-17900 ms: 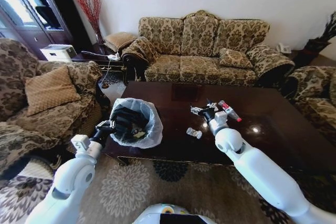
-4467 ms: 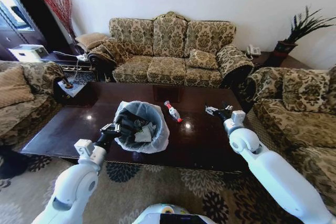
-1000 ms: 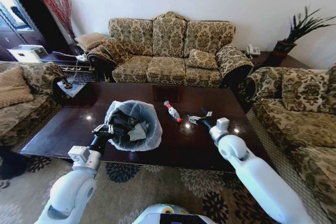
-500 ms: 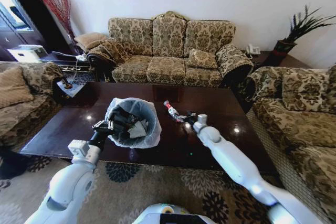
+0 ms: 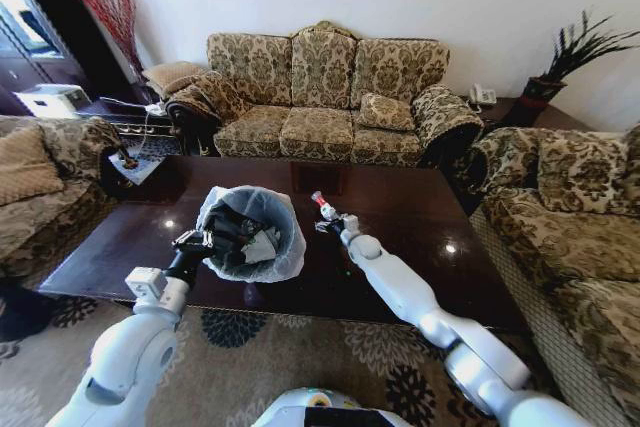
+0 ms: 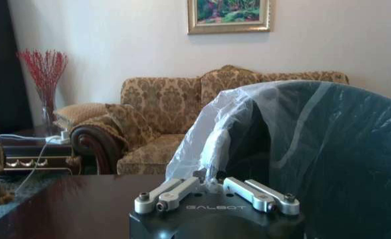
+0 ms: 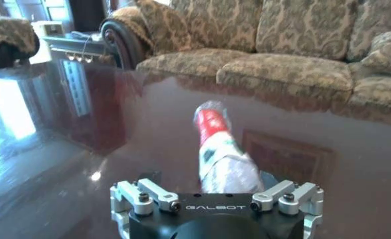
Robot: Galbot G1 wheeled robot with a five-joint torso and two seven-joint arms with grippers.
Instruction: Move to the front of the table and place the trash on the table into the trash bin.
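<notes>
**Bottle between the right pincer's arms, bin gripped at the left**

The desk (image 5: 420,217) is dark, glossy reddish-brown wood, mirror-like; on it lies a small clear plastic bottle (image 7: 220,152), crinkly, with a red cap and label, its cap pointing toward the right pincer (image 5: 330,221); that pincer is spread, its metal fingers on either side of the bottle's cap end; the left pincer (image 5: 196,242) is pinched on the crinkly translucent bag at the rim of the round dark trash bin (image 5: 290,237), which stands on the desk just beside the bottle.

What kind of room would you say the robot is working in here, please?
Most likely a home living room: a patterned sofa and armchair surround a dark wooden coffee table, with a framed picture on the wall and a potted plant in the corner.
</notes>
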